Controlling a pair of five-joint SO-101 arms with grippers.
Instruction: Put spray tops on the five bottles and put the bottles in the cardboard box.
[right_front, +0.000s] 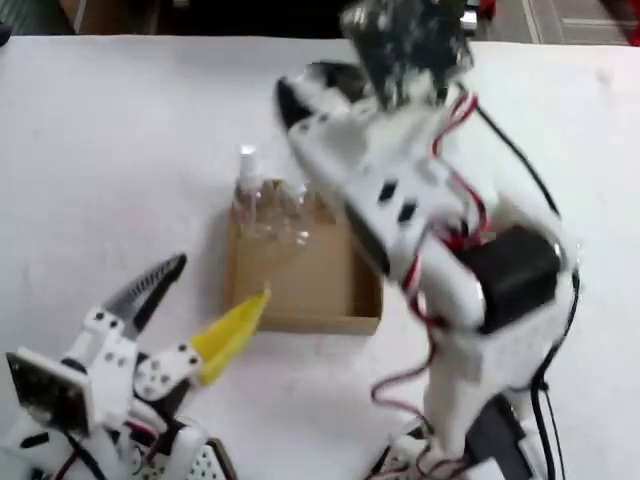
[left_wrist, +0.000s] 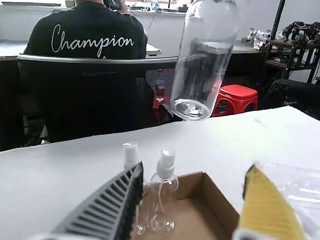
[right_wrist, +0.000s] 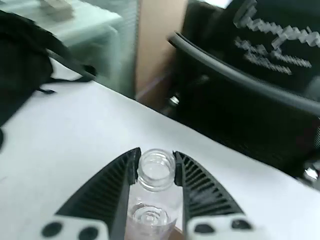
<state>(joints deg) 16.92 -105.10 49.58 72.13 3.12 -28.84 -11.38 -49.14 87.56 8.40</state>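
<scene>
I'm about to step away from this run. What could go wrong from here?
The bottle in the right gripper has no spray top yet; boxing it now would skip that step. It hangs high, so a slip could knock the two capped bottles in the cardboard box.

The left arm (right_front: 110, 370) sits low at the bench (right_front: 120, 150) edge, its gripper (right_front: 222, 278) spread wide, grey and yellow fingers (right_front: 150, 285) well apart. The right arm (right_front: 420, 200) stands raised high, its gripper (right_wrist: 155, 154) clamped with both black fingers on the neck of a clear bottle (right_wrist: 156, 170).
</scene>
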